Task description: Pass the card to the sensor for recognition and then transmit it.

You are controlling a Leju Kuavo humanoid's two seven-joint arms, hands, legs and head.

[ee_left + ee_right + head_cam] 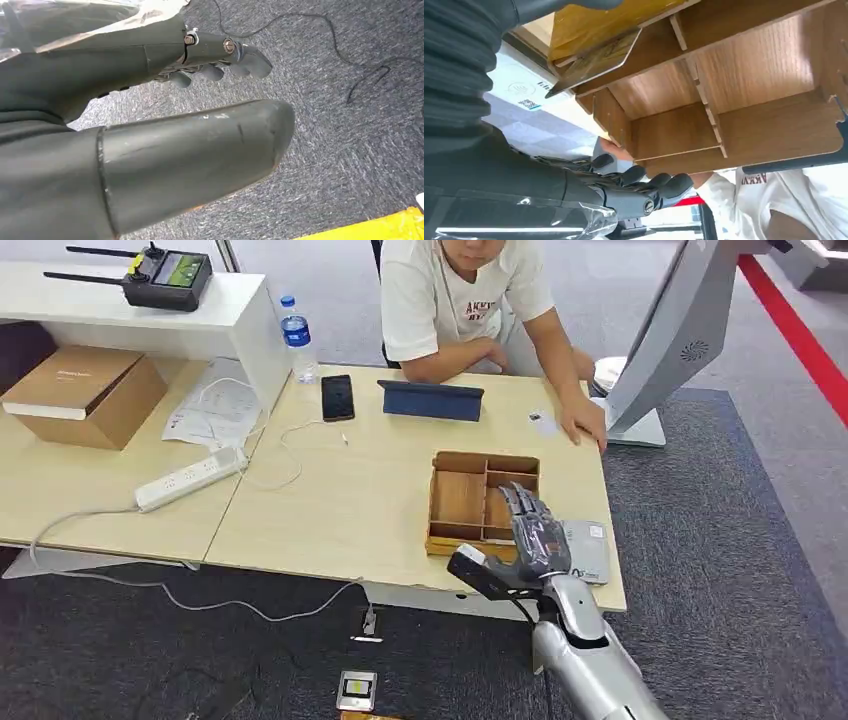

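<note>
Grey speckled carpet (720, 540) is seen under a pale wood-grain table (350, 510), at whose 12 o'clock edge a person (460, 300) is seated, one hand (582, 425) laid flat beside a white kiosk stand (660, 350). A black phone (337, 397), a folded blue tablet case (432, 400) and a clear plastic bottle (296, 335) are ranged toward 11 o'clock, and a white power strip (190, 478) with its looping cable is laid toward 9 o'clock. At 5 o'clock on the table a compartmented plywood tray (460, 500) is partly covered by the right hand (530, 530), with a flat grey sensor pad (588, 548) just beside the tray at its 3 o'clock. A thin, glossy golden card (594, 60) is shown tilted at the tray's near edge under the thumb, the dark fingers (644, 180) being nearly straight over the tray's right side; whether the card is gripped cannot be told. The left hand (175, 140) is hung over carpet, nothing held, its fingers (215, 72) loosely bent and apart from the thumb.
</note>
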